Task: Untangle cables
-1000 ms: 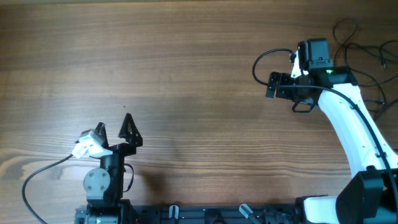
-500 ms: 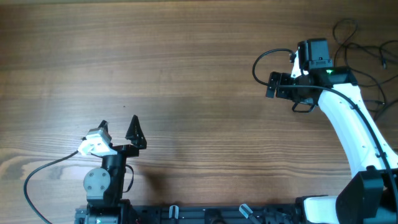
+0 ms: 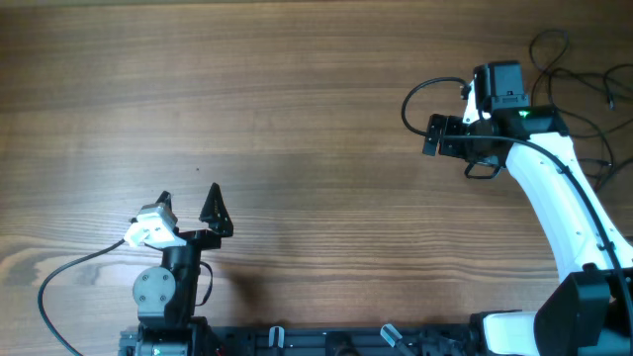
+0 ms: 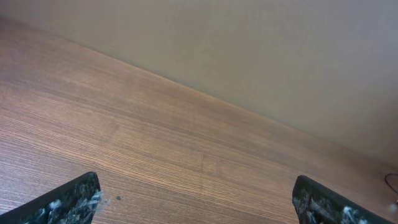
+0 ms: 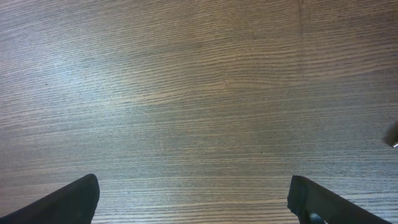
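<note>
The cables (image 3: pixel 537 47) are thin black cords lying loosely at the table's far right corner in the overhead view, partly cut off by the frame edge. A small plug tip (image 5: pixel 393 140) shows at the right edge of the right wrist view. My right gripper (image 3: pixel 431 135) is open and empty over bare wood, left of the cords; its fingers (image 5: pixel 194 193) frame only table. My left gripper (image 3: pixel 188 196) is open and empty at the near left, far from the cords; its wrist view (image 4: pixel 196 196) shows only bare wood between the fingers.
The wooden table (image 3: pixel 297 119) fills the view. The right arm's thick black cable (image 3: pixel 415 97) loops beside its wrist. The left arm's cable (image 3: pixel 59 277) curves along the near left edge. A beige wall (image 4: pixel 280 50) rises behind the table's far edge.
The left gripper has shifted slightly to the right since one second ago and then held still. The right arm and the cords have not moved.
</note>
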